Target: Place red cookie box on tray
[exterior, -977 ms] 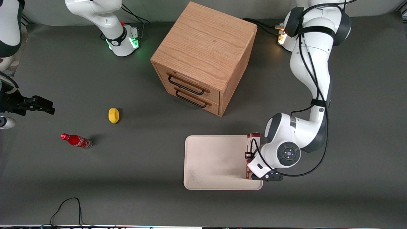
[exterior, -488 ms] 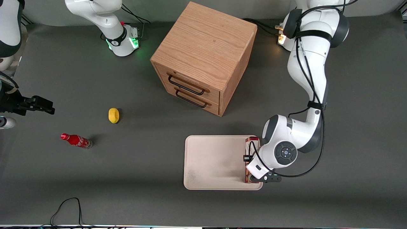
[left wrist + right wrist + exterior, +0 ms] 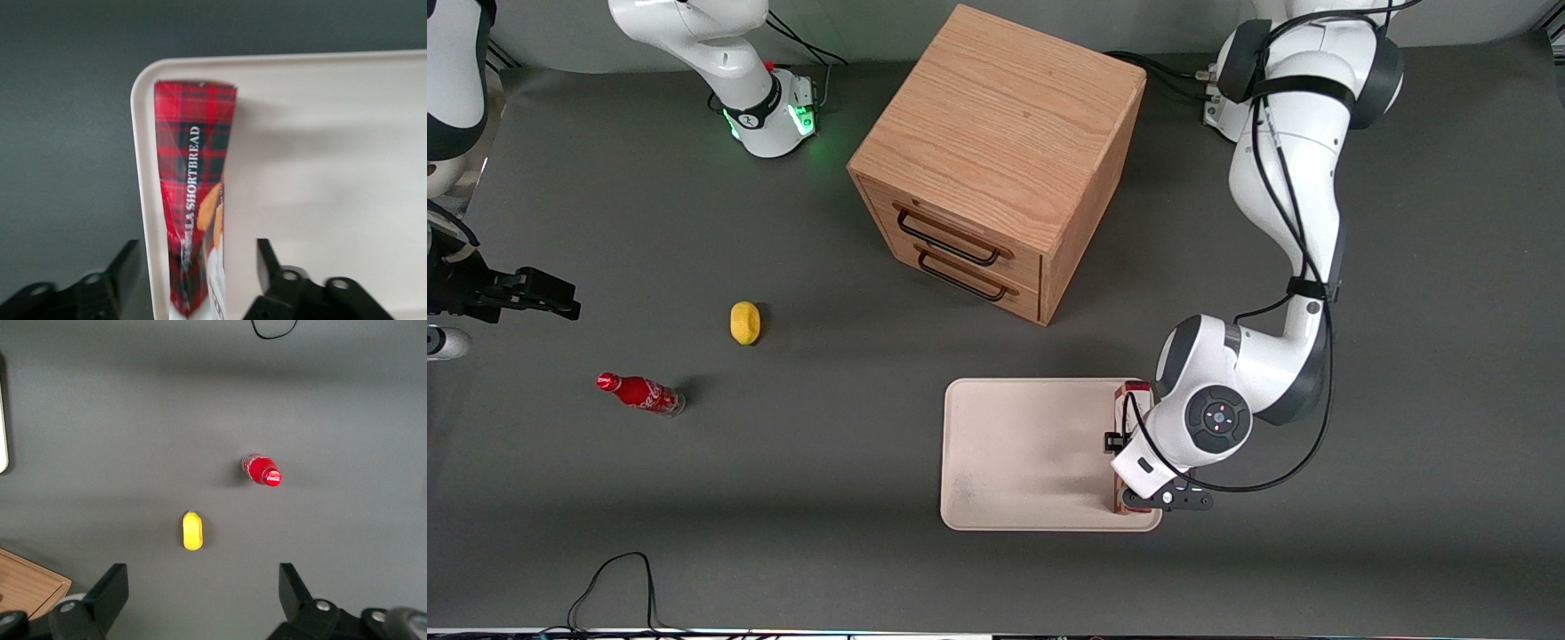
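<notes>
Farther from the front camera than the tool, a wooden two-drawer cabinet stands on the grey counter. A yellow lemon and a red soda bottle sit well apart from the tool, toward the parked arm's end.

Left arm bends down from its base, wrist low — the gripper points straight down, fingers spread apart, touching nothing.

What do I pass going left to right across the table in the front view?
Soda bottle → lemon → wooden drawer cabinet → tray → red cookie box lying along the tray's edge, with the gripper open over it.
</notes>
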Tool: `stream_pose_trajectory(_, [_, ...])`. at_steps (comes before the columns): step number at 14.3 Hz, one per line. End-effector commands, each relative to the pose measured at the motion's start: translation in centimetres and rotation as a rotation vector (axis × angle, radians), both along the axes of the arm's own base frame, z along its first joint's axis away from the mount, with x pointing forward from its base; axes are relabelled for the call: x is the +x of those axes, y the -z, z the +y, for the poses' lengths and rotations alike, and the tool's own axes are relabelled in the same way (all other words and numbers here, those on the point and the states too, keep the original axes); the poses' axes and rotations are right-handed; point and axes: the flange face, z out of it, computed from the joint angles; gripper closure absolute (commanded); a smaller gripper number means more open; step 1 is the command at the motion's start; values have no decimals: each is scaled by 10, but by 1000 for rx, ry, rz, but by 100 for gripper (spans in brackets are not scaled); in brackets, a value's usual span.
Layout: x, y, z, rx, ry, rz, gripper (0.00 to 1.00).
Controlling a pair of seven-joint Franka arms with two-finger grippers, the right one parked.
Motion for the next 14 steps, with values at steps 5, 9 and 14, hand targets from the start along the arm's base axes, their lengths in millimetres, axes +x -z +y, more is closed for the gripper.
stream_pose_trajectory(5, [-51,-132,104,-3,-110,-11,0])
stream_pose_trajectory(9, [-99,-188,195,-20,-187,-15,0])
stream_pose_trajectory(14, [-160,-261,284,39,-129,45,0])
